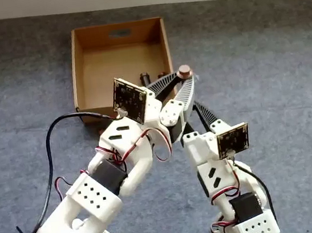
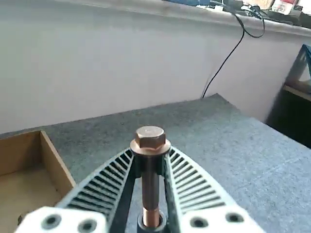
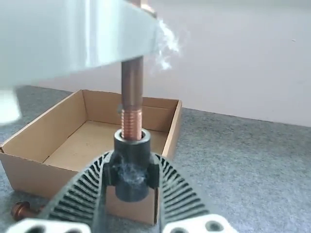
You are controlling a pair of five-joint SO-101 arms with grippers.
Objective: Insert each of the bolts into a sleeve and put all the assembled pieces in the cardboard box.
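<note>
Left gripper [image 2: 150, 158] closed on upright bolt [image 2: 150, 138] | right gripper [image 3: 132, 167] clamps sleeve [image 3: 131, 143], bolt's threaded tip inside | box [image 3: 53, 128] behind

- bolt [image 2: 149, 141]: copper-brown, brighter at the threaded end;
- sleeve [image 3: 131, 145]: matt black;
- cardboard box [image 1: 78, 63]: plain tan-brown;
- left gripper [image 2: 149, 162], right gripper [image 3: 132, 170]: black, ribbed slat pattern, white mounts;
- arms [image 1: 92, 199]: white;
- wires [image 1: 163, 150]: red and black;
- table [image 1: 269, 55]: speckled grey felt;
- wall [image 2: 97, 58]: off-white
</note>
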